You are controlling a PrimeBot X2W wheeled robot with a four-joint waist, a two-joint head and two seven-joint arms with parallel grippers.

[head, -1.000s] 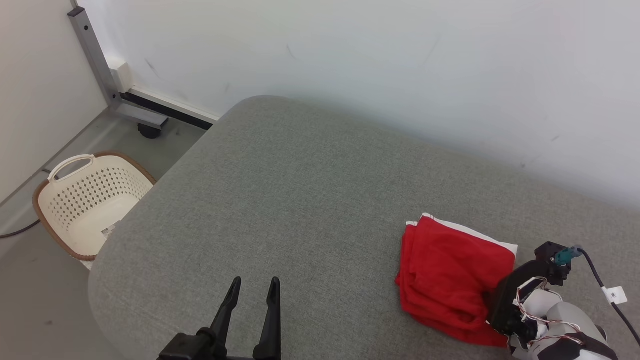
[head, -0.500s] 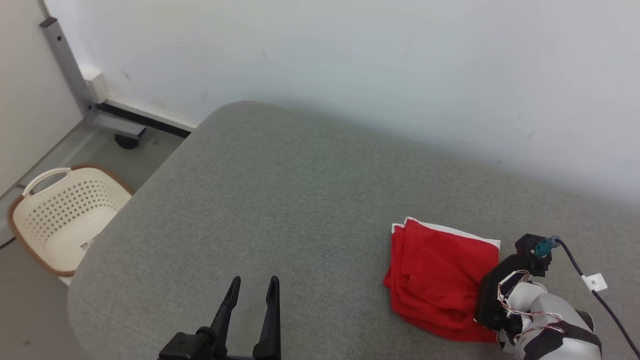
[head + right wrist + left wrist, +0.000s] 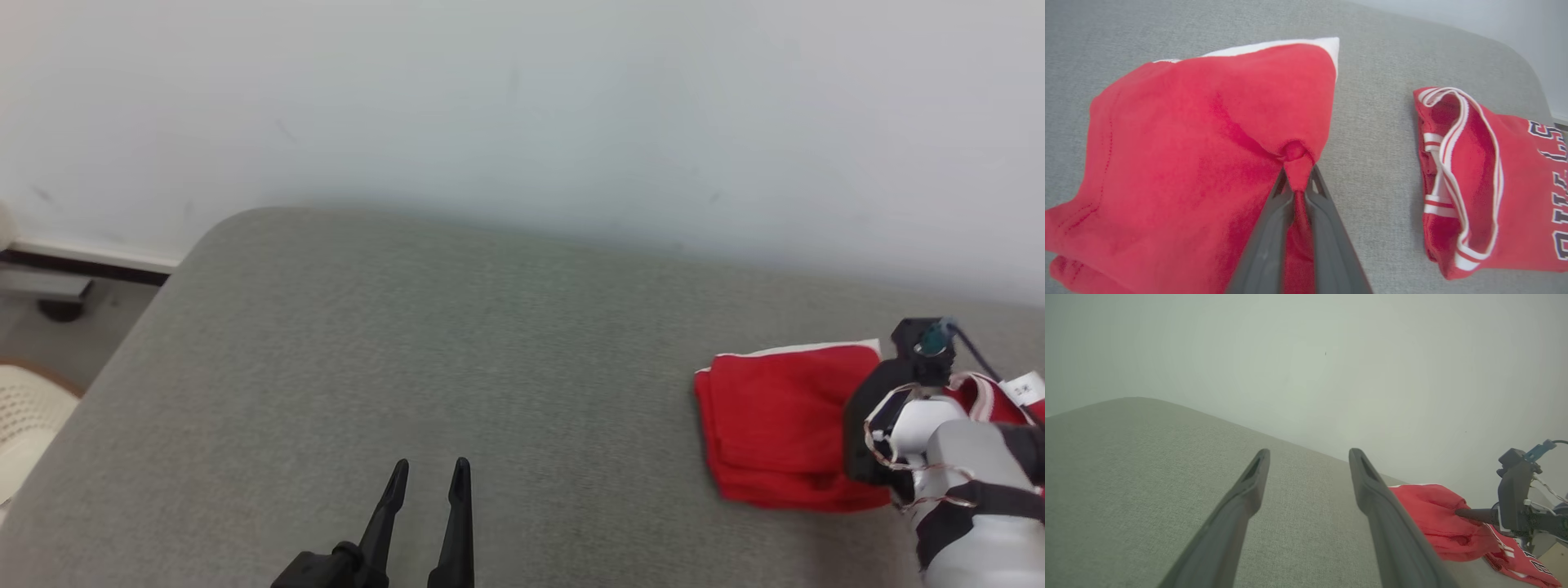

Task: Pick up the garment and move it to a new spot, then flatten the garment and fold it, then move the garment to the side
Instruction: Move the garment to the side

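a grey woven-fabric cushion (image 3: 408, 343) with rounded corners runs up to a plain white wall (image 3: 522, 106), and a strip of floor (image 3: 73, 343) lies off its left end. the left pincer (image 3: 430, 478) hovers over the cushion's near edge, fingers wide, holding nothing. well to its right, the right pincer (image 3: 1297, 176) is nipped narrow on a pleat of the folded red garment (image 3: 1200, 143), which hangs over the cushion from those fingers. the right wrist view adds a second red jersey (image 3: 1474, 175) with a white-striped neck and lettering, just right of the fingers and apart from the first. a cream perforated basket (image 3: 20, 408) sits on the floor well left of the left pincer; its contents cannot be told.
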